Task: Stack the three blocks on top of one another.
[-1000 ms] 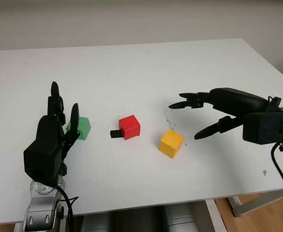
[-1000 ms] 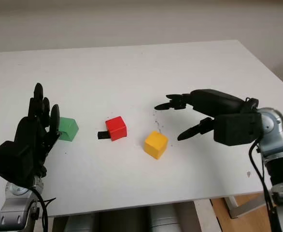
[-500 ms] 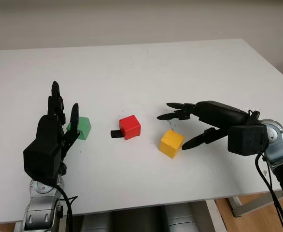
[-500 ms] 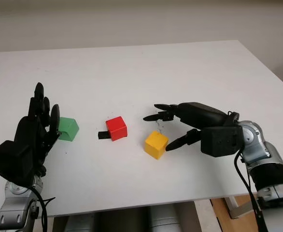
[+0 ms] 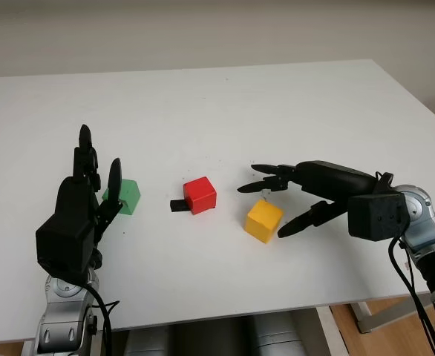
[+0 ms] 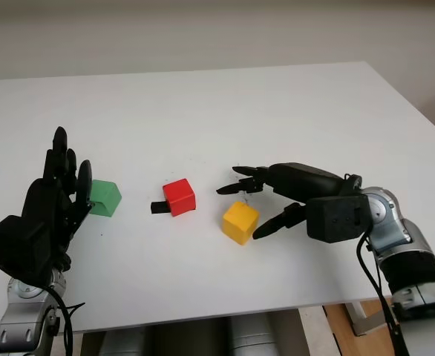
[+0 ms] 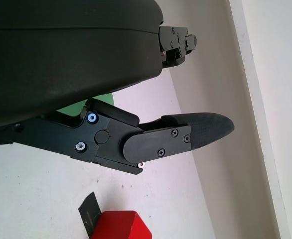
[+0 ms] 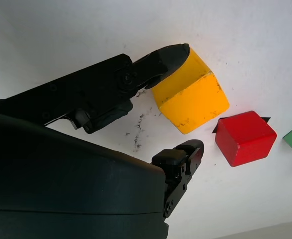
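the right robot hand (image 5: 277, 211) straddles the yellow block (image 5: 263, 220), released and holding nothing: in the right wrist view one finger (image 8: 166, 57) lies at the block's near top edge, perhaps touching it, though that is hard to tell, while the other fingertip (image 8: 188, 152) stands apart on the opposite side. the yellow block sits on the white table (image 5: 225, 104), right of centre, turned so one corner points toward the robot; it is a cube, so it has no long axis to speak of. the red block (image 5: 200, 195) stands just left of it, apart, with a small black tab (image 5: 177, 205) against its left side, and the green block (image 5: 127, 196) lies farther left, just beyond the left robot hand (image 5: 76, 215), which is raised, open and empty.

the blocks look like small painted wood: probably light, stiff and not fragile, with smooth faces that may slip a little under hard fingertips. the best hold is likely on two opposite flat side faces, about mid-height, keeping the bottom face free so it can set down squarely on another block.
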### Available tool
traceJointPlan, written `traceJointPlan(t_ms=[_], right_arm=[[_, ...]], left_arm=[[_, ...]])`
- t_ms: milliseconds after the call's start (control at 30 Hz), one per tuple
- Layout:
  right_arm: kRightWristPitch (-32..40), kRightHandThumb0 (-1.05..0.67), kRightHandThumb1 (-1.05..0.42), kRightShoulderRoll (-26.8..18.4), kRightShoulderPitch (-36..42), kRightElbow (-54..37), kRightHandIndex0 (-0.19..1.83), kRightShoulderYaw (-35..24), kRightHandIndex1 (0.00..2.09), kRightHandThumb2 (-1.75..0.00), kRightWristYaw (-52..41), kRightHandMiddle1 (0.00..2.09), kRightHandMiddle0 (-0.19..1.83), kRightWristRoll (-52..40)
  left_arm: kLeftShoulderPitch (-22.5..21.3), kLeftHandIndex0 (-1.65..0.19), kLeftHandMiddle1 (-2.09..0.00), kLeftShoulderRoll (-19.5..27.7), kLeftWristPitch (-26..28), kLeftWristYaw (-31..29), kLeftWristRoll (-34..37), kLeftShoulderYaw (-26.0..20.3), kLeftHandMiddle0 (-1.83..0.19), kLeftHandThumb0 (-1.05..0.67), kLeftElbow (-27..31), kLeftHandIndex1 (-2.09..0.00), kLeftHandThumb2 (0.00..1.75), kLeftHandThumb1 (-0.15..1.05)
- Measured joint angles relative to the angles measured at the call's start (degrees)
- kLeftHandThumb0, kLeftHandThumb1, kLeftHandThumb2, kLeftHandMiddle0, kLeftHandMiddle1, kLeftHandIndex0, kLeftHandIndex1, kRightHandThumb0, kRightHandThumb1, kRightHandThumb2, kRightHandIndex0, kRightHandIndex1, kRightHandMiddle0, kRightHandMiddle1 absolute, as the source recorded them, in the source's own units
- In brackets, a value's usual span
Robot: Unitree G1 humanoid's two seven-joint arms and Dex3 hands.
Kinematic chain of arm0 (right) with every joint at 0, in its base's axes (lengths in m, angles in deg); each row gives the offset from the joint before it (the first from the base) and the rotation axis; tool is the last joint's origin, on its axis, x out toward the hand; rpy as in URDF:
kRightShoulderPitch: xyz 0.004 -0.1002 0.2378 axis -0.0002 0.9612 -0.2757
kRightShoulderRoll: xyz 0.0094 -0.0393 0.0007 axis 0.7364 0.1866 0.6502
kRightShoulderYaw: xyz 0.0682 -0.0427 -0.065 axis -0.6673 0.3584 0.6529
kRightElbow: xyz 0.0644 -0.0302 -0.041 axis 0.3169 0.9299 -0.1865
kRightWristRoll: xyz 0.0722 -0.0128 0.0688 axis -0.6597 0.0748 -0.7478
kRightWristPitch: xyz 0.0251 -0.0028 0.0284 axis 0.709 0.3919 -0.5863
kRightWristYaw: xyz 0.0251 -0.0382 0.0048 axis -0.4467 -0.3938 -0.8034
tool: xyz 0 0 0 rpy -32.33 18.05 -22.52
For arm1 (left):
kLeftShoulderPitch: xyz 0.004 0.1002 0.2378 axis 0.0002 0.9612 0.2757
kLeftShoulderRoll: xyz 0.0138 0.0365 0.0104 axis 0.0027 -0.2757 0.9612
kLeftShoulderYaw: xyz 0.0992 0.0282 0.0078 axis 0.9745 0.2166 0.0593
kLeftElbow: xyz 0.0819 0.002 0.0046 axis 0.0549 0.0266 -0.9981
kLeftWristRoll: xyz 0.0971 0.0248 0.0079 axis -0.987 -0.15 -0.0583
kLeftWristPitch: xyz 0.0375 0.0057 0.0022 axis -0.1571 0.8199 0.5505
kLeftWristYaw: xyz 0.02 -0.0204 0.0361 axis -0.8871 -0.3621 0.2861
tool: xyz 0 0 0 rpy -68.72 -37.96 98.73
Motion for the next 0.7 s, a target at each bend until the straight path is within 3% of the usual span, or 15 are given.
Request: traceJointPlan(t_ms=[700], right_arm=[[-0.9, -0.54, -0.87, 1.8, 0.0, 3.5, 0.15, 1.1, 0.07, -0.05, 2.4, 0.19, 0.60, 1.1]], left_arm=[[0.0, 0.09, -0.06, 0.0, 0.1, 0.0, 0.0, 0.0, 0.08, -0.70, 0.2, -0.05, 0.56, 1.05]])
